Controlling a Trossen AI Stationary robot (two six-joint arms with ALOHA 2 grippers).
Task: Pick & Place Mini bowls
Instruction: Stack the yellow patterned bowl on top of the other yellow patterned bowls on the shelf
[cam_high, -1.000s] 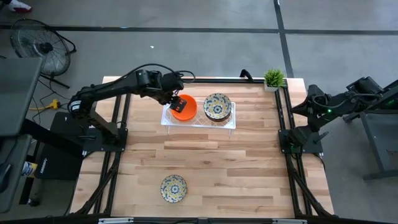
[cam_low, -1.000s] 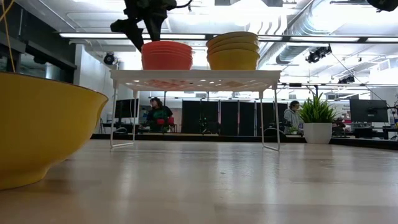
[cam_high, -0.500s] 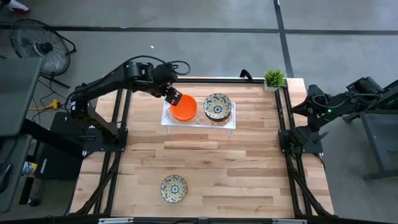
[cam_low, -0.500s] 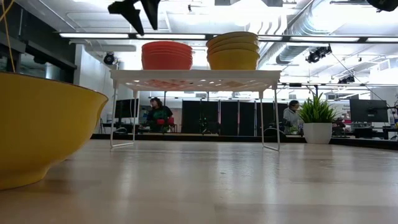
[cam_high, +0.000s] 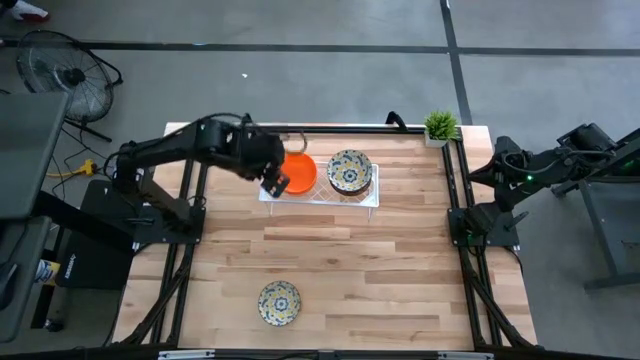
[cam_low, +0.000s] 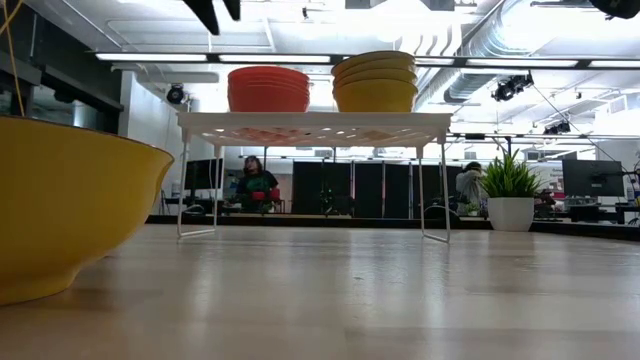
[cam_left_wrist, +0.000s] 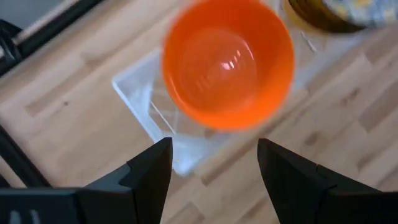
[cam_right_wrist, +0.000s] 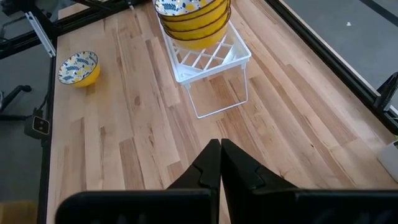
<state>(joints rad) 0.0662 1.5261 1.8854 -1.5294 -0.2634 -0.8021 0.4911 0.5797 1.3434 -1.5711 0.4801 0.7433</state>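
Hovering left hand (cam_high: 272, 183) beside tray edge (cam_high: 268, 196)

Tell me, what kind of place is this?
Probably a robotics lab in an open office: a wooden table with two robot arms mounted, exposed ceiling ducts, and people at monitors behind.

Robotics lab (exposed ceiling ducts (cam_low: 480, 60), monitors (cam_low: 590, 180)).

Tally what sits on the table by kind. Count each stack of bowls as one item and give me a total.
Stack of orange bowls: 1
Stack of floral bowls: 1
Lone floral bowl: 1
White tray: 1
Potted plant: 1
Total: 5
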